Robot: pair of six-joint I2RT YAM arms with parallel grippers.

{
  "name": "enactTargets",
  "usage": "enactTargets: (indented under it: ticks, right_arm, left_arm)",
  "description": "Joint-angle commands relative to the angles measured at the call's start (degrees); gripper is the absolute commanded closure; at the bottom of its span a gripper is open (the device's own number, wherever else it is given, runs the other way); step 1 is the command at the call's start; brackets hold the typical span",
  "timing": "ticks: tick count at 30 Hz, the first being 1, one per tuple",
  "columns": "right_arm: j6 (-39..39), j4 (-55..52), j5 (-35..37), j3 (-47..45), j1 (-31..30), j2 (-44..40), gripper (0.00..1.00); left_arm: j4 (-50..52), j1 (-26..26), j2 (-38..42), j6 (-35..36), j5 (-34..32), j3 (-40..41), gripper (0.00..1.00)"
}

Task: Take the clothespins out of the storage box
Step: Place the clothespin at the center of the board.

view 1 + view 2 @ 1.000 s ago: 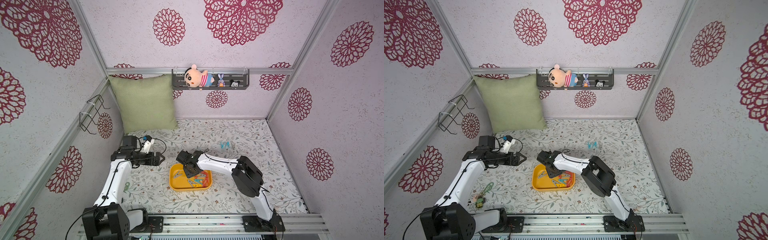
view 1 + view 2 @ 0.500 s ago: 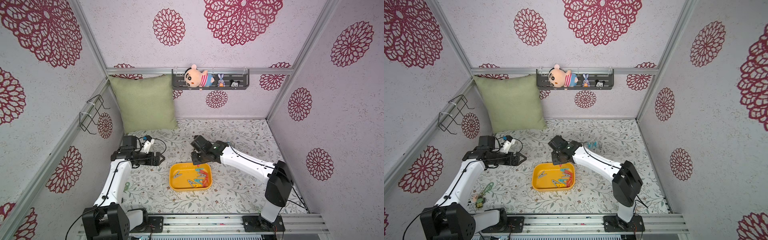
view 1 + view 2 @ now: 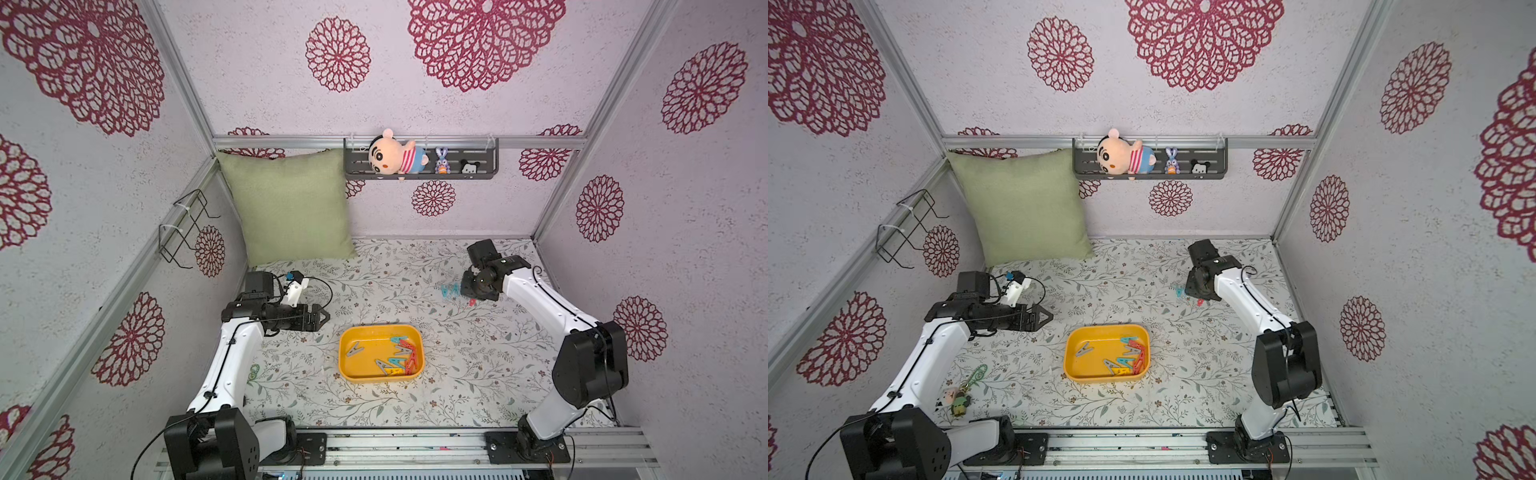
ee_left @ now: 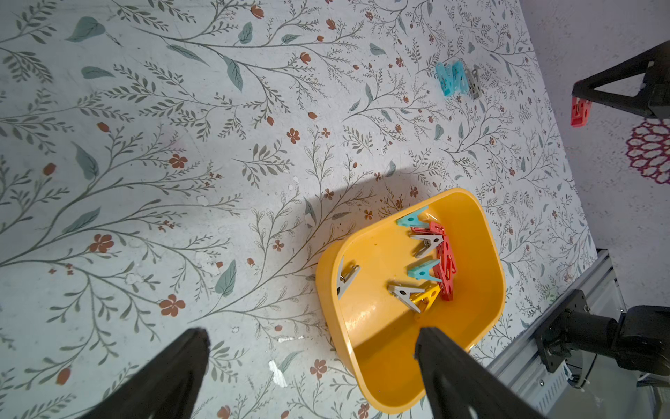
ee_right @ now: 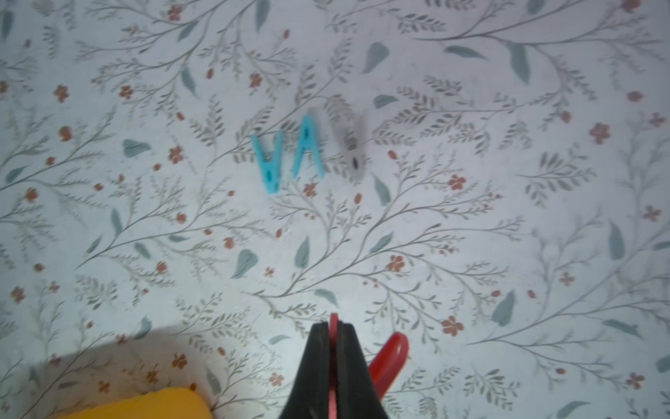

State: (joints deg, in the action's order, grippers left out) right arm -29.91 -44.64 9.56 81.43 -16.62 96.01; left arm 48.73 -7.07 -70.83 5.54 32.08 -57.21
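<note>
Floral table [image 3: 374, 407] filled the booth floor. Nearest the front rail sat the yellow box [image 3: 374, 329], holding a loose heap of pins [image 3: 401, 355] in grey, teal, red and yellow, mostly toward its right side. Just behind and left of it, the left gripper [image 4: 311, 335] hovered with jaws spread wide, gripping nothing. Farther back on the right, the right gripper [image 5: 333, 326] was clamped on a red pin [image 5: 391, 348], near two blue pins [image 5: 286, 156] and a grey pin [image 5: 353, 148] lying side by side on the table. A green pillow [image 3: 291, 208] and a toy shelf [image 3: 357, 164] stood at the back wall.
</note>
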Motion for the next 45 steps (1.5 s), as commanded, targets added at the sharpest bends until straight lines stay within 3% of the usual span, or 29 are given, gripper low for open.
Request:
enactTargets:
  ticks: [1,6,16,25,45]
  right_arm:
    - [4.7,-0.4,1.5,2.8,5.2,2.7,1.0]
    - [9.1,1.5,0.2,7.5,9.0,9.4,1.0]
    - [18.3,-1.6,0.7,19.1,9.2,24.3,1.0]
    - [21.8,0.4,-2.4,19.2,9.2,27.5,1.0]
    - [22.3,0.5,-1.7,21.8,9.2,32.6,1.0]
  left_arm:
    - [-0.6,-0.6,0.3,0.3,0.7,-0.4,0.03]
    - [-0.6,-0.7,0.2,0.3,1.2,-0.4,0.03]
    - [-0.5,-0.6,0.2,0.2,1.1,-0.3,0.03]
    - [-0.4,-0.7,0.2,0.3,0.9,-0.3,0.03]
    - [-0.3,-0.7,0.1,0.2,0.8,-0.5,0.03]
